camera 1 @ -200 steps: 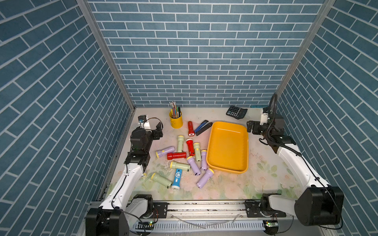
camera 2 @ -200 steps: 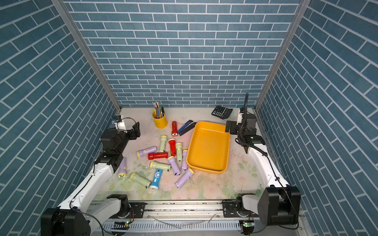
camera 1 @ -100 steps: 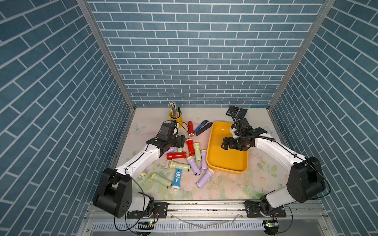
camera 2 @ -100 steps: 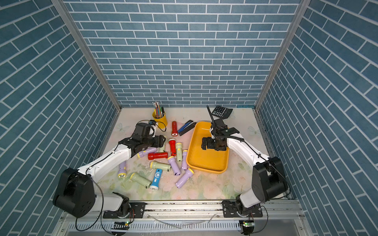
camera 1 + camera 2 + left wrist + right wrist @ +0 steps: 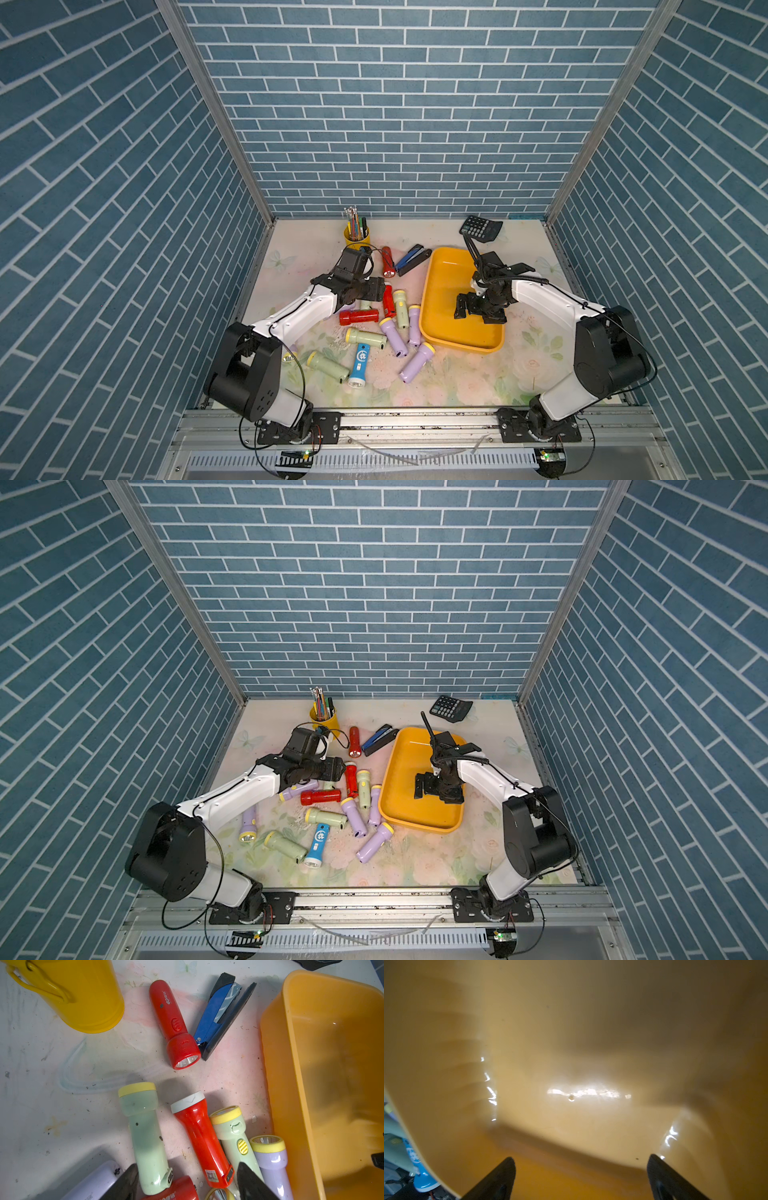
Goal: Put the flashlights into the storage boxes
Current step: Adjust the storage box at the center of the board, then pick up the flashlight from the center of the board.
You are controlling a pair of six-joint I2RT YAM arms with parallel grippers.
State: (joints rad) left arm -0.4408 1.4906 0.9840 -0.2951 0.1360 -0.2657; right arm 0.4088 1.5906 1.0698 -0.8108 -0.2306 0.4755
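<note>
My left jaws are spread and pinch nothing. In the left wrist view their two black fingertips (image 5: 124,1184) straddle the tail ends of two flashlights lying side by side on the desk (image 5: 62,1105). A pale green flashlight (image 5: 147,1138) is nearer one tip, and a red flashlight with a white rim (image 5: 199,1138) is nearer the middle. A second pale green flashlight (image 5: 234,1136) touches the red one and is partly hidden behind the other tip.

I judge this a pick not yet made. To do it well I should centre on the red body alone, come down low, and close across its width so no neighbour is caught.

The yellow tray (image 5: 446,270) lies just beside this cluster, with no flashlight in it. My right jaws hang spread wide over its floor, holding nothing.
</note>
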